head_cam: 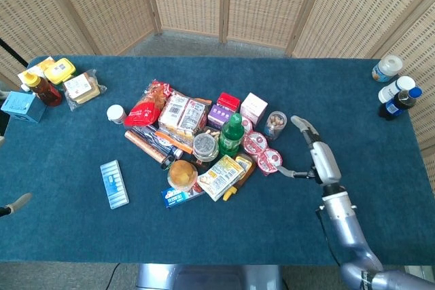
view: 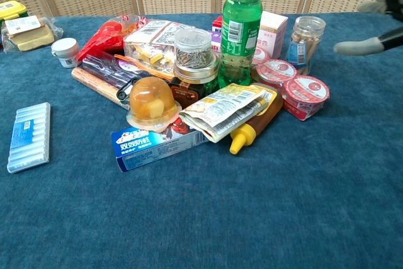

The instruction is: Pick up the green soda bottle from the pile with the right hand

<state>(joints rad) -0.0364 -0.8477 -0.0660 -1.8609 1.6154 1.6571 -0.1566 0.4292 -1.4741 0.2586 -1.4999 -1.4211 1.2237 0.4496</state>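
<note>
The green soda bottle (head_cam: 231,136) (view: 240,29) stands upright in the middle of the pile, its cap toward the back. My right hand (head_cam: 315,153) (view: 373,4) hovers to the right of the pile, open, fingers spread and thumb pointing at the pile, holding nothing. It is apart from the bottle, with red-lidded cups (head_cam: 264,152) (view: 295,87) and a clear jar (head_cam: 275,124) (view: 306,41) between them. Only a fingertip of my left hand (head_cam: 15,204) shows at the left edge of the head view.
Around the bottle lie a metal-lidded jar (view: 194,55), a yellow pudding cup (view: 150,103), snack packs (view: 220,111), a blue box (view: 158,145) and a pink carton (head_cam: 253,107). A blue blister pack (head_cam: 114,183) lies left. Bottles (head_cam: 395,93) stand far right; condiments (head_cam: 47,79) sit far left.
</note>
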